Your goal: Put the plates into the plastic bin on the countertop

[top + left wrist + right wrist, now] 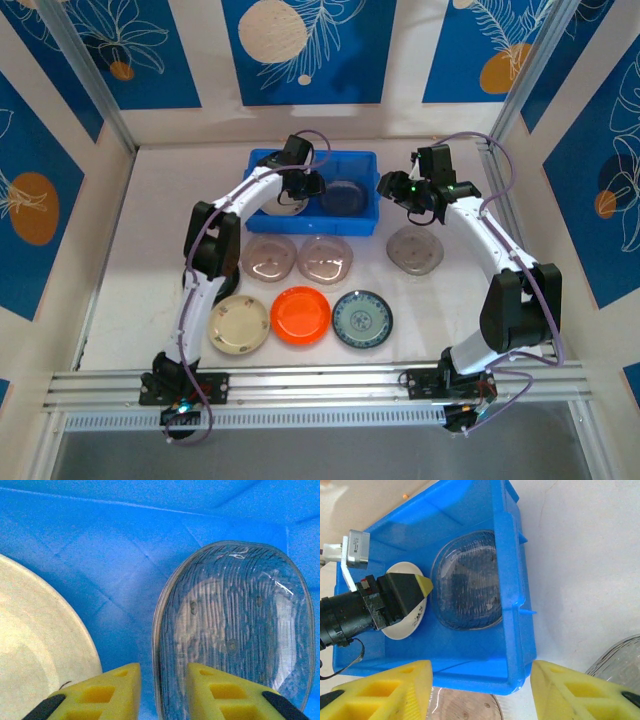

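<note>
The blue plastic bin [262, 160] stands at the back of the white countertop [160, 240]. A cream plate [35, 650] lies in its left half and a smoky-grey plate [235, 620] in its right half. My left gripper [164, 672] hangs inside the bin [100, 545] above the gap between those two plates, open and holding nothing. My right gripper [481, 672] hovers open and empty just to the right of the bin. Several plates lie in front of the bin: three smoky ones, a cream one [238, 324], an orange one [301, 314] and a teal one [362, 318].
White walls with blue panels close in the countertop on three sides, and an aluminium rail [320, 382] runs along the near edge. One smoky plate [415, 250] lies under the right forearm. Bare countertop stretches to the left of the bin.
</note>
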Controlling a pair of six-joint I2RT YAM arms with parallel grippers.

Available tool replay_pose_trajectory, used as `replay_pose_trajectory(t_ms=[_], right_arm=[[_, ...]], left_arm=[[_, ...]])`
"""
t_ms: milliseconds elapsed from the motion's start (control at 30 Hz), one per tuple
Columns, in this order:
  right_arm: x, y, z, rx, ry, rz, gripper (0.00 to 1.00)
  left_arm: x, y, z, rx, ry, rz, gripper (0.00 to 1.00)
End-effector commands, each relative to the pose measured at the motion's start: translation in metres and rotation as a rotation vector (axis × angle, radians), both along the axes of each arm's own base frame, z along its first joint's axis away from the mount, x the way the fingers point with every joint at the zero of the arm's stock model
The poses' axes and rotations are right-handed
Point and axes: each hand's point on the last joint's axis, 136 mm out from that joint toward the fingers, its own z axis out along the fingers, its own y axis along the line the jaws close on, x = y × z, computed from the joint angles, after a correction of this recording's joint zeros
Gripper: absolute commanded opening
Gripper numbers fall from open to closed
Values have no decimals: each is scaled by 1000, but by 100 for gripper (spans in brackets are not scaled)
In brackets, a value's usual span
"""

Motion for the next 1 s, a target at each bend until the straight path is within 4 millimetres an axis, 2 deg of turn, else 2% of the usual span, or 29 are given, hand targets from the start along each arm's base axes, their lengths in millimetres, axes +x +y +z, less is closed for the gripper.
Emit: replay_pose_trajectory(t_ms=[0,133,167,233,433,600,733,967], right_arm=[[-4,1,17,-7,-37,11,55],[-8,4,14,-10,-29,28,55],[-10,4,13,-16,-25,31,55],[-14,5,9,-28,-13,43,55],[-36,5,-15,-52,51,62,55],[-61,10,-35,-73,115,100,55],[-83,20,-49,-80,152,144,55],[-123,43,-70,-95,223,248,54]], left_arm=[[-2,-2,48,-1,-97,-21,38],[-1,3,69,45,-167,-27,54],[-1,5,75,57,-185,-28,63],[-1,9,90,79,-223,-20,99],[-7,23,132,115,-300,10,100],[-25,10,158,-30,-350,-42,100],[-48,4,171,-128,-335,-71,100],[-89,-3,173,-81,-340,-219,100]])
